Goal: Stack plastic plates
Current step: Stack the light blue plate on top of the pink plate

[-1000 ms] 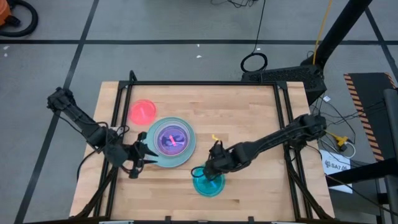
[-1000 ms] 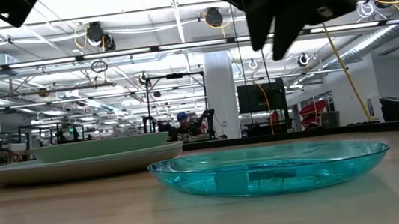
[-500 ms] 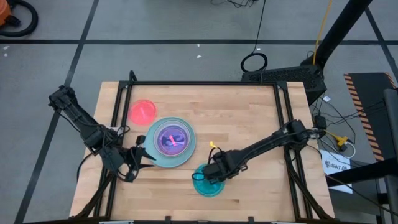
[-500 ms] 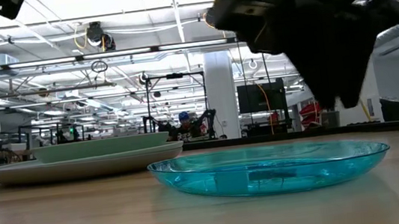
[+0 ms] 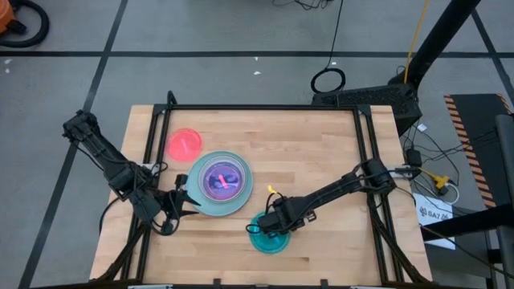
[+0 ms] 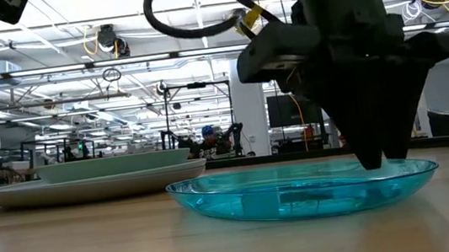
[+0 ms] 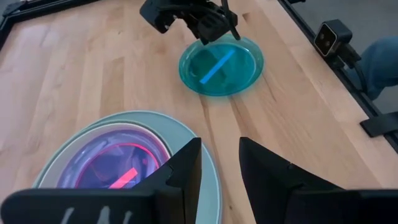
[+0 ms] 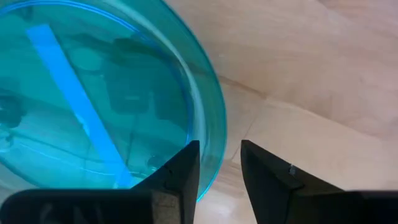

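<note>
The right end effector (image 8: 219, 171) is lowered onto the near rim of the teal plate (image 5: 267, 238) on the bench (image 5: 321, 160) — fingers apart, straddling that rim. The left end effector (image 7: 219, 163), also apart, waits beside the plate stack (image 5: 220, 182).

wooden table (image 5: 321, 152) under scattered plastic plates (image 5: 219, 181)

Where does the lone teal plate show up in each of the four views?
High view: teal plate near the table's front edge, under the right gripper.
Low view: fills the middle foreground, the gripper's fingers down at its rim.
Left wrist view: far off on the wood, beyond the plate stack.
Right wrist view: close up, its rim between the fingers.
Shared landmark: the bright blue strip on the plate.
</note>
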Robot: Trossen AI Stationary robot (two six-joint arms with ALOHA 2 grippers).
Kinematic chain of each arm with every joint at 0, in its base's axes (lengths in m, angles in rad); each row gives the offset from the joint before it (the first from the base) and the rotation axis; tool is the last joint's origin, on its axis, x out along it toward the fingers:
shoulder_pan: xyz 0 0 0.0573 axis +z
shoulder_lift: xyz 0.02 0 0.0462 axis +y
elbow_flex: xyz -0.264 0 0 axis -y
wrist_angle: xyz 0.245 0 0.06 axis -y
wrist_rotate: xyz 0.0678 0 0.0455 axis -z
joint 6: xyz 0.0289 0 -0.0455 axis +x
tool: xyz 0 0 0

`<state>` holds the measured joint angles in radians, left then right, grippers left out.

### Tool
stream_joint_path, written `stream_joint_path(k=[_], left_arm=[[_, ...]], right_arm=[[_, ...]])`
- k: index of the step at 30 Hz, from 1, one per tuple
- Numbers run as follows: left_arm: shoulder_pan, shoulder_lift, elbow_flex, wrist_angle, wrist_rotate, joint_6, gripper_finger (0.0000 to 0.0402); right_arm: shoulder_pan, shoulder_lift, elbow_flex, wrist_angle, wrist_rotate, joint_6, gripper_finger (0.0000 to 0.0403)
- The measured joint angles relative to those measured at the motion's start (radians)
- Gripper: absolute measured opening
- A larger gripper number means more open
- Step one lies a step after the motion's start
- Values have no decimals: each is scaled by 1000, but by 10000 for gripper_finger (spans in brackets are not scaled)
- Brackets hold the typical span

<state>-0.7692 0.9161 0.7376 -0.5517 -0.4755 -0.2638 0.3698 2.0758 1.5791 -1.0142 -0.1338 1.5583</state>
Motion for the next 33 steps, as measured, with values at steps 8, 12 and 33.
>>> stream_joint_path(k=[8,12,33], left_arm=[[0,0,0,2,0,-21,115],[0,0,0,3,0,-36,115],[0,0,0,3,1,-72,115]], right_arm=[[-3,33,0,37,7,-51,97],[-5,44,2,63,12,-70,82],[-6,7,-2,114,190,-85,5]])
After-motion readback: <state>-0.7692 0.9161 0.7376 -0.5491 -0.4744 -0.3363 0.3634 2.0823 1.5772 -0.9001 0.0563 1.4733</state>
